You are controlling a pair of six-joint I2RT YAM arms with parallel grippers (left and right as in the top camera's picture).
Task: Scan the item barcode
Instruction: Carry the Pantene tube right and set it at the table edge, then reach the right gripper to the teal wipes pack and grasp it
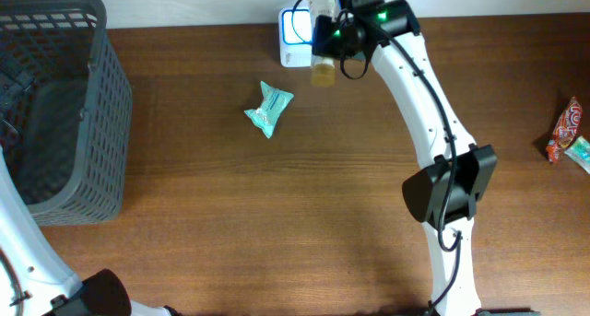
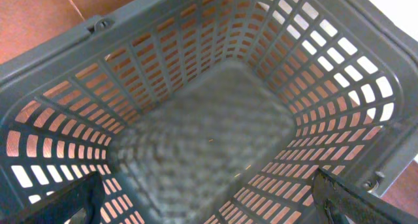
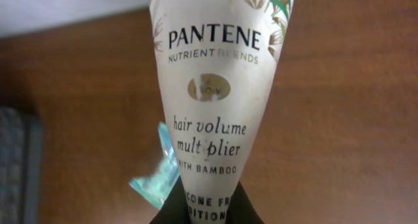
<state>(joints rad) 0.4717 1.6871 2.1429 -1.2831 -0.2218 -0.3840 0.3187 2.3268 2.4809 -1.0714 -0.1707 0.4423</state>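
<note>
Right jaws are clamped on the Pantene tube point(image 3: 210, 87), its long axis running straight out from them. Scanner point(image 1: 293, 26) sits just beside them. The left jaws stand apart, well away.

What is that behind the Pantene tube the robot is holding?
A teal packet lies on the wooden table behind the Pantene tube. Only the packet's left part shows; the tube covers the rest.

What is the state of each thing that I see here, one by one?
Left gripper: open, empty, over the basket.
Right gripper: shut on the Pantene tube.
Pantene tube: held up beside the scanner.
Scanner: light on.
Basket: upright, empty.
Teal packet: lying loose on the table.
Red packet: lying near the table's edge.
</note>
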